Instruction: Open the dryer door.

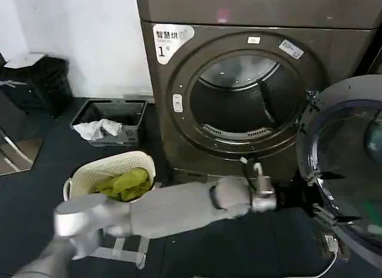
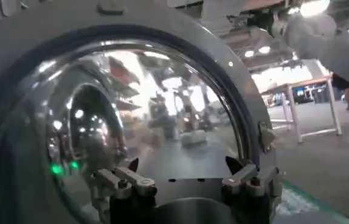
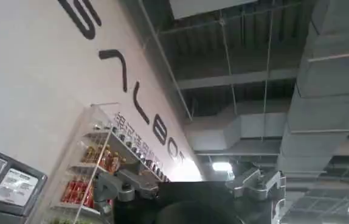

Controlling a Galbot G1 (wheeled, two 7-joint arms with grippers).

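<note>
The dryer door (image 1: 349,90) stands swung wide open at the right of the machine, its grey rim and bulging glass (image 1: 352,164) turned toward me. The round drum opening (image 1: 250,99) is uncovered, with the dark drum visible inside. My left arm reaches across low in front of the dryer, and its gripper (image 1: 296,197) is next to the door's lower inner edge. In the left wrist view the left gripper (image 2: 183,167) is open, with nothing between its fingers (image 2: 126,179), close in front of the door's glass (image 2: 132,109). My right gripper (image 3: 186,182) is open and empty, pointing up at a ceiling.
A cream laundry basket (image 1: 83,173) with green cloths stands on the dark floor left of the dryer. Behind it is a dark crate (image 1: 134,111) holding white cloth. A black bin (image 1: 36,81) stands far left. A cable with a white plug (image 1: 331,245) lies below the door.
</note>
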